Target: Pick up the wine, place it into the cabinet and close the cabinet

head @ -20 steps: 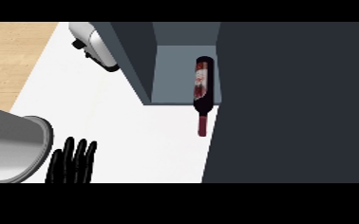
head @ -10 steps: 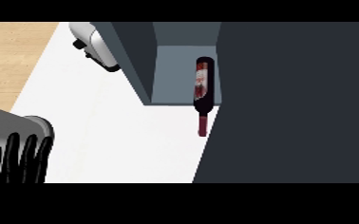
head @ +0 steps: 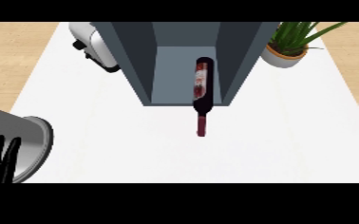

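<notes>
Fingers [head: 10, 157]: left hand's black fingers are pointing up, straight and holding nothing, at the lower left edge.
Bench [head: 280, 133]: white top is carrying everything.
Cabinet [head: 184, 57]: grey box is standing open at the far middle.
Wine [head: 201, 91]: bottle is lying inside the cabinet, neck sticking out onto the bench.
Toaster [head: 91, 47]: sitting left of the cabinet.
Plant [head: 288, 52]: standing right of it.

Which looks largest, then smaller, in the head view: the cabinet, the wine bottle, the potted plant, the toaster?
1. cabinet
2. potted plant and toaster: these look about alike, both partly cut off, so no ranking between them.
3. wine bottle
</notes>
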Controlling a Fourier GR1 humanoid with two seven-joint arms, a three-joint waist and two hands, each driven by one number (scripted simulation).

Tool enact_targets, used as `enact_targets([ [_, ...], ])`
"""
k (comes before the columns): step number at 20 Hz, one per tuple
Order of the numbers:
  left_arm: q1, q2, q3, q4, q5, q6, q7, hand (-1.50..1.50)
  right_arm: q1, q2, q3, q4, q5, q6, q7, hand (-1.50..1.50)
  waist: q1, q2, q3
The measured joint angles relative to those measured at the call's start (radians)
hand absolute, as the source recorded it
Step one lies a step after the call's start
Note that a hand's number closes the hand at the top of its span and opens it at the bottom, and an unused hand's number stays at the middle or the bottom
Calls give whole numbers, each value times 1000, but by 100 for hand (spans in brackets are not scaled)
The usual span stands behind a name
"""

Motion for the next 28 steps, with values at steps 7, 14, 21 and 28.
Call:
enact_targets([
  [7, 23, 35, 107, 20, 64, -90, 27, -150, -92, -21, 96, 1, 197, -199, -11, 150, 1, 0, -1],
  [14, 7, 28, 134, 24, 93, -134, 66, -150, -248, -91, 147, 17, 297, -357, -7, 150, 8, 5, 0],
  [21, -14, 7, 138, 32, 100, -171, 88, -150, -442, -148, 168, 50, 256, -486, 29, 150, 25, 10, -1],
  [28, -47, -9, 142, 26, 102, -157, 126, -150, -688, -88, 99, 185, 123, -591, 35, 150, 40, 14, 0],
])
